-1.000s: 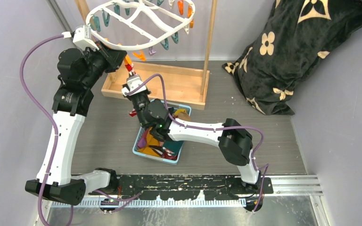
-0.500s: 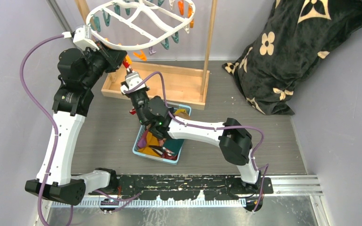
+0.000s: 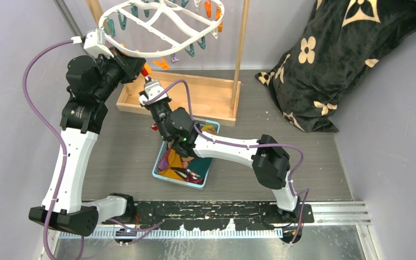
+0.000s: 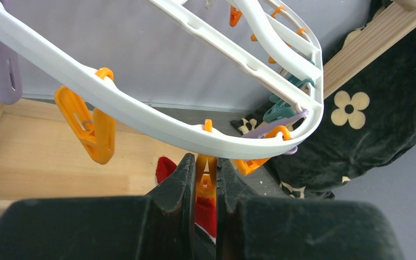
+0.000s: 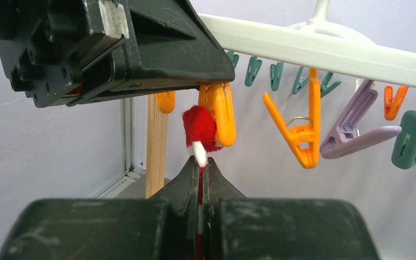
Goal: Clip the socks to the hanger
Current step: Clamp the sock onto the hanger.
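Nearest my bases, the blue basket (image 3: 180, 183) sits on the table with the rest of the socks (image 3: 171, 162) heaped in it, mustard and maroon among them. Above its far end, my right gripper (image 5: 200, 165) is pinched tight on a red-and-white sock (image 5: 197, 127), whose red end sticks up past my fingertips. That red end lies against the lower part of an orange clip (image 5: 223, 114); I cannot tell whether it sits inside the clip's mouth. My left gripper (image 4: 205, 165) reaches the same clip from the side, narrowed down and squeezing its upper end between both fingers. The clip hangs from the near rim of the white hanger (image 4: 141, 111), with other orange, teal and lilac clips dangling round it. Beyond stands the wooden frame (image 3: 195, 100), and far to the right lies the black flowered blanket (image 3: 346, 59).
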### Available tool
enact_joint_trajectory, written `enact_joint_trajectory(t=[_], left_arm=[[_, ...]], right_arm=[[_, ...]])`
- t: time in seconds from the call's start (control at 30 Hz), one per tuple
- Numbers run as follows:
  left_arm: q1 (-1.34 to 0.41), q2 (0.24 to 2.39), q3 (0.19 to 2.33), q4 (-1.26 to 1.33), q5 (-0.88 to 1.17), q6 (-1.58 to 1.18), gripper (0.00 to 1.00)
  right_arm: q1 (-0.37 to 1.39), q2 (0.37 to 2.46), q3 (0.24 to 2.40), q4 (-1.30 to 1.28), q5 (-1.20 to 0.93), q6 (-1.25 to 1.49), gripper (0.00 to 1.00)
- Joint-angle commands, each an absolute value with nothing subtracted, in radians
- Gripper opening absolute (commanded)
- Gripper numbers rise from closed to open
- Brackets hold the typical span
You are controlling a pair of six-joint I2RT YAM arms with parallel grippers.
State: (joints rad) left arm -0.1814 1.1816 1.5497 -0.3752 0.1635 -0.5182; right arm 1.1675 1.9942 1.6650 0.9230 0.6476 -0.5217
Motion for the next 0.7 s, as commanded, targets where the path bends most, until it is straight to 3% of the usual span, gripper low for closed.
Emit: enact_joint_trajectory(t=[0.0,0.47,0.6,0.67], left_arm=[[-0.184,1.168,1.556,-0.284,0.138,-0.522,0.00],[-0.184,1.163,1.553,-0.278,0.138,-0.506,0.01],[-0.184,1.161,1.550,-0.278,0.136,-0.503,0.20],[-0.184,1.161,1.548,-0.278,0.137,-0.504,0.37]], right_arm=[[1.154,1.986,1.728,0.945,0.622,-0.519,0.01],[1.135,1.963,1.721,0.915,0.584,-0.517,0.01],[1.135,1.963,1.722,0.914,0.582,-0.504,0.01],[1.135,1.964,1.724,0.914,0.580,-0.499,0.01]])
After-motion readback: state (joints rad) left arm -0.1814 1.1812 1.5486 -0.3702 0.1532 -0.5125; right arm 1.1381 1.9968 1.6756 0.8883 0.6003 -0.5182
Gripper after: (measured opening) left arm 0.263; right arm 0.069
